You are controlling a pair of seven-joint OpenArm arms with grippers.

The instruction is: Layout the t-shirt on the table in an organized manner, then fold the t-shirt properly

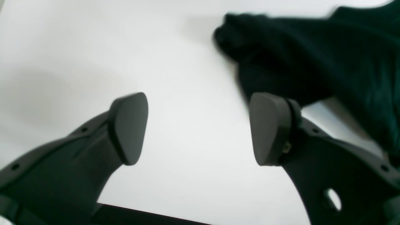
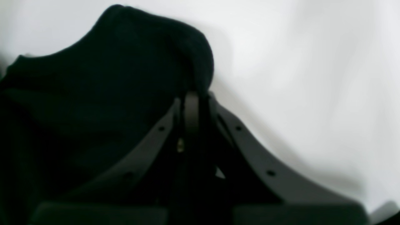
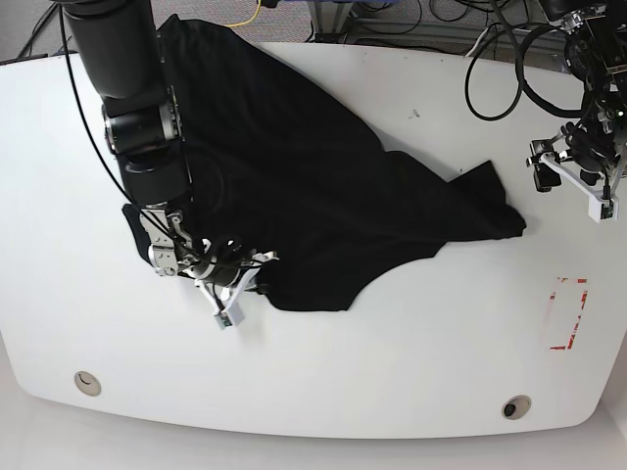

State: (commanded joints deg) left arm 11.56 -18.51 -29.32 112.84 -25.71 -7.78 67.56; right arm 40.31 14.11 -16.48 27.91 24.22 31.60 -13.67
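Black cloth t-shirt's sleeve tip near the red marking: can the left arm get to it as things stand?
Probably yes. The left gripper is open and empty above bare white table, and the black cloth t-shirt has its nearest tip lying flat with nothing between them. The right gripper is shut on the opposite edge.

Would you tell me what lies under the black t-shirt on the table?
The t-shirt lies spread and rumpled on the white table. Only bare tabletop shows around it; anything beneath the cloth is hidden.
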